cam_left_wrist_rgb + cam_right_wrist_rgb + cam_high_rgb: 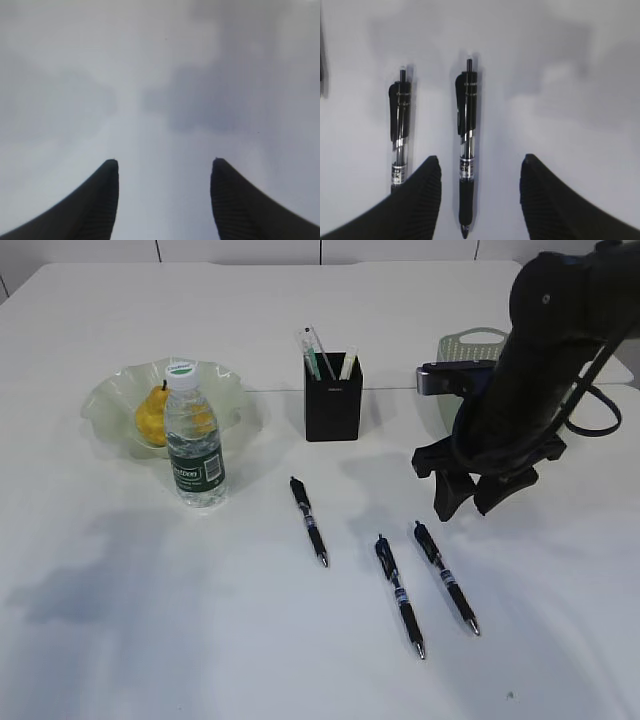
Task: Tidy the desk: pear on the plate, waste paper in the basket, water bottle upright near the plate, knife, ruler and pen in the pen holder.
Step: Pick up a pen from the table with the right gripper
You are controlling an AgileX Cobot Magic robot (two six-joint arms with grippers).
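White table [120, 640], mostly tidy: pear [152, 418] on plate [105, 405], bottle [194, 435] upright beside it. Three pens [308, 520] lie mid-table, outside the holder [333, 397]. Right pincer [480, 200] hovers wide over one; left pincer [164, 200] wide, empty.

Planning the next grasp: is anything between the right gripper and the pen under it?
Nothing visible. The right gripper hangs open over the table with the pen lying in the gap between its fingers, bare table around it. A second pen lies parallel just outside the left finger, close enough to be nudged on descent.
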